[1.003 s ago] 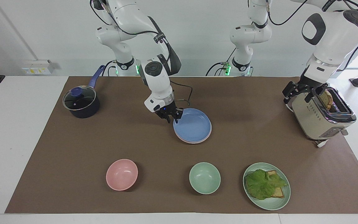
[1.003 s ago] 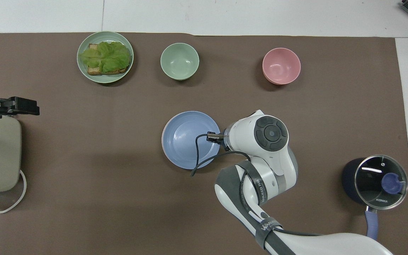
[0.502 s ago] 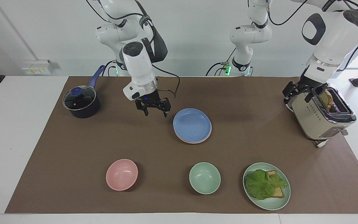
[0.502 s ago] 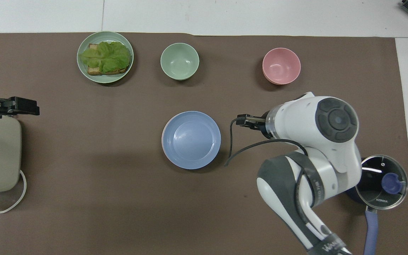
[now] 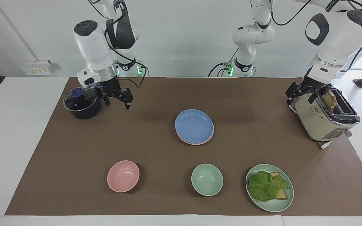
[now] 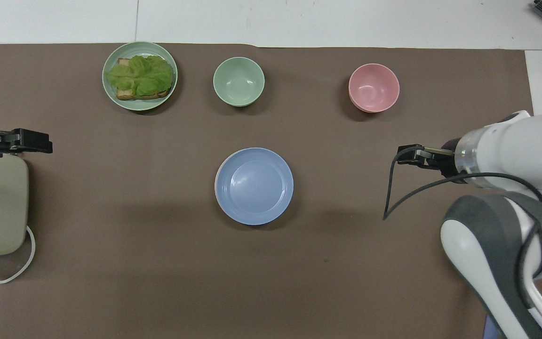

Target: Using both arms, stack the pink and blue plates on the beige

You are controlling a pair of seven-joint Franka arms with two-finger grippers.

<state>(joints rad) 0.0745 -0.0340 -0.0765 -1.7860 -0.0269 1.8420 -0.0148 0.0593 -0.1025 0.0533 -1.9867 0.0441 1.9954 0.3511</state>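
While raised by pot [image 5: 82, 107], right gripper [image 5: 117, 99] gapes

High facing camera across the table, steep overhead camera above robots, both sharing brown mat [image 5: 74, 175]

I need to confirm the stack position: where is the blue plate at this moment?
The blue plate lies on top of the stack in the middle of the brown mat, nearer to the robots than the green bowl.

Brown mat [image 5: 74, 147] on white table [image 5: 11, 125], plate stack [image 5: 194, 127], bowls, toaster [image 5: 324, 121]
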